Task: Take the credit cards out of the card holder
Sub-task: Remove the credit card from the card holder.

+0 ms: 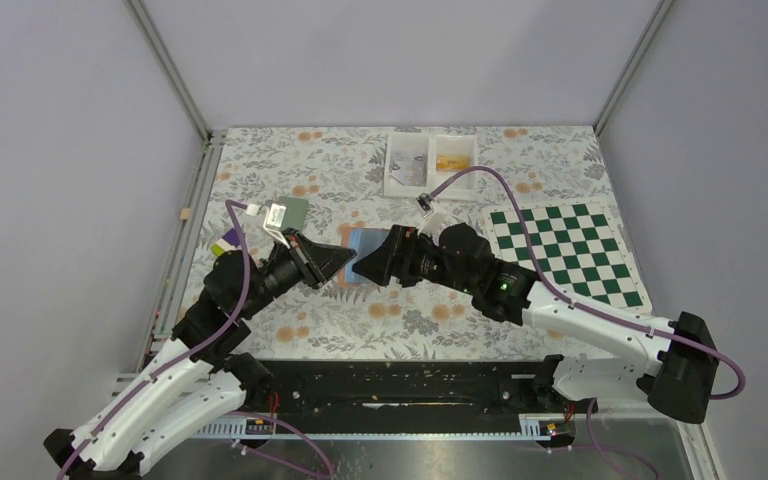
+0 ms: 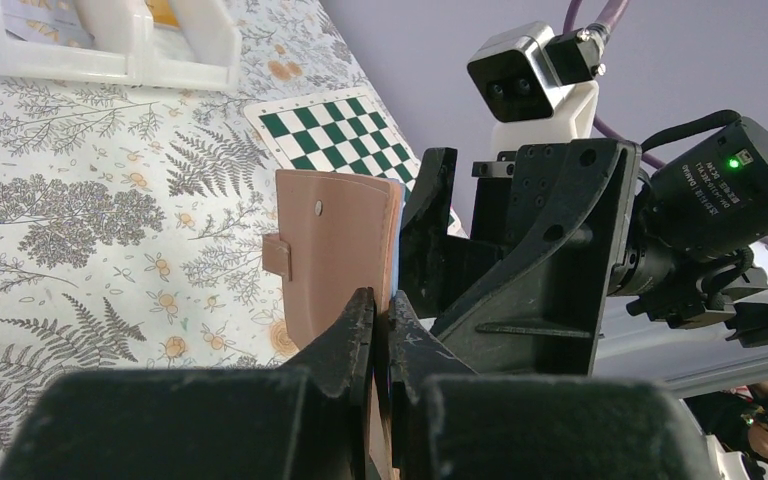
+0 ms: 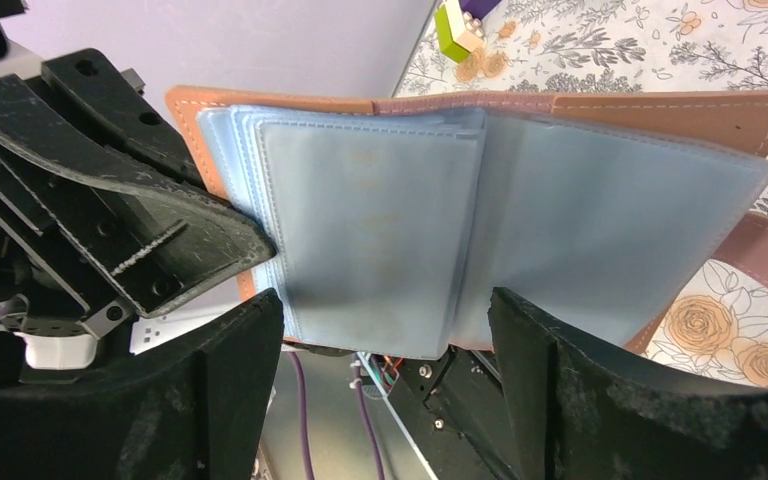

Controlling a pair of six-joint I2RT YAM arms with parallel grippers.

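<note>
Counter (image 1: 410, 322): a floral cloth is covering it and everything but the holder is sitting on it.
Lime and purple toy blocks: are lying at the far left, beside the left arm and well apart from the holder.
Grey-green card (image 1: 292, 211): is lying flat just behind the left hand.
Left hand (image 2: 380, 322): is clamping shut on the lower edge of the tan cover, holding it upright off the counter.
Card holder (image 3: 380, 225): is hanging open between the two hands at mid-counter, its light-blue pockets fanning toward the right hand; the cards inside cannot be made out.
Right hand (image 3: 385, 310): is standing with its jaws spread wide, straddling the bottom edge of the blue pockets and gripping nothing.
White tray (image 1: 430, 166): is sitting at the far edge, behind the holder.
Chessboard mat (image 1: 566, 254): is lying flat at the right, partly hidden by the right arm.
</note>
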